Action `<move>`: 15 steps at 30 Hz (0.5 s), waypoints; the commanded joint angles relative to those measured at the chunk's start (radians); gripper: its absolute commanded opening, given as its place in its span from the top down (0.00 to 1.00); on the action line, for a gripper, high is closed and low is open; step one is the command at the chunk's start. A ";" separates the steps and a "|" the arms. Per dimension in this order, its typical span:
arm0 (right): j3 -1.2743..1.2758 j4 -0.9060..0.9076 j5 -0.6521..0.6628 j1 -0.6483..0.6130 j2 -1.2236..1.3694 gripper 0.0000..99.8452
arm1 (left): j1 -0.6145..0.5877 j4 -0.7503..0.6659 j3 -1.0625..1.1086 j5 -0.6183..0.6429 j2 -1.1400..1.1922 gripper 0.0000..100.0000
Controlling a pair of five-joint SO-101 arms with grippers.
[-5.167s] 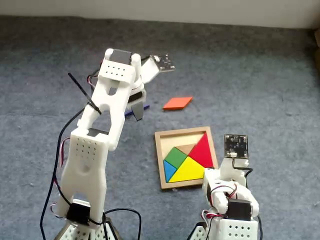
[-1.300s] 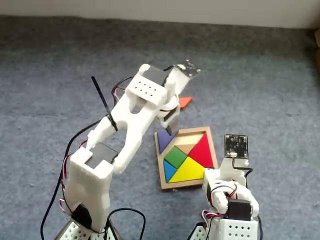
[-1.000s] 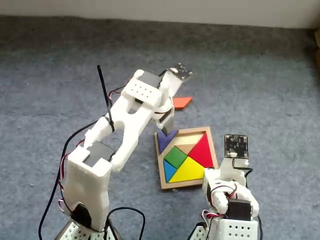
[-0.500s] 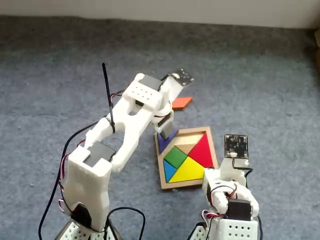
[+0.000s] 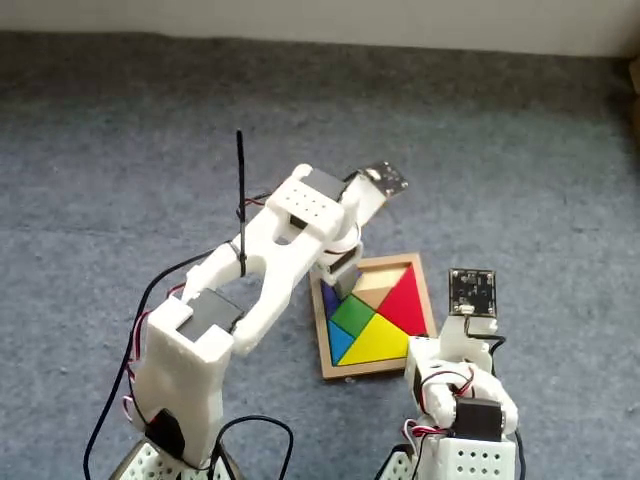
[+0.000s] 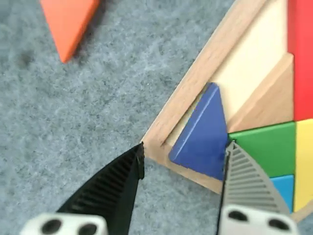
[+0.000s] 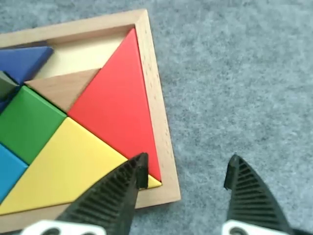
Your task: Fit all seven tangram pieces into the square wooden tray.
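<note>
Over one corner of the square wooden tray (image 6: 195, 81), logged the left gripper (image 6: 185, 146) with fingers spread wide, gripping nothing. Straddled the dark blue triangle (image 6: 203, 132): black fingertip just outside the tray's corner above the grey carpet (image 5: 500, 150), grey fingertip at the seam where that triangle met the green square (image 6: 261, 147). Found the dark blue triangle lying in that corner, one edge along the rim, maybe riding on it slightly; couldn't tell if seated flat. Noted a strip of uncovered tray floor beside it, running toward the red triangle (image 7: 115, 107).

Counted the other pieces in the tray from the high view:
- red triangle along the right side
- yellow triangle (image 7: 73, 166) along the edge nearest the arm bases
- green square left of centre
- light blue triangle (image 7: 7, 169) at the near-left corner
- wood-coloured triangle (image 7: 63, 88) wedged between green and red

Tallied six pieces in, one out. Spotted the orange parallelogram (image 6: 68, 19) on the carpet, apart from the tray, beyond the corner under the left gripper.

Near the tray's near-right corner, saw the right gripper (image 7: 188, 171) also spread wide and holding nothing. Had one fingertip over the rim where red and yellow met, the other over carpet beside the tray.
</note>
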 commanded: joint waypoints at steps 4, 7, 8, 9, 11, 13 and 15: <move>0.104 0.007 0.011 0.010 -0.008 0.75 | 0.024 -0.054 0.004 -0.005 -0.004 0.74; 0.104 0.007 0.011 0.010 -0.008 0.75 | 0.024 -0.046 0.002 -0.005 -0.013 0.74; 0.104 0.007 0.011 0.010 -0.008 0.75 | 0.024 -0.044 -0.005 -0.005 -0.016 0.74; 0.104 0.007 0.011 0.010 -0.008 0.75 | 0.024 -0.043 -0.008 -0.002 -0.019 0.74; 0.104 0.007 0.011 0.010 -0.008 0.75 | 0.018 -0.034 -0.008 0.023 -0.058 0.74; 0.104 0.007 0.011 0.010 -0.008 0.75 | 0.016 -0.029 0.004 0.037 -0.116 0.74; 0.104 0.007 0.011 0.010 -0.008 0.75 | 0.002 -0.031 0.007 0.040 -0.171 0.74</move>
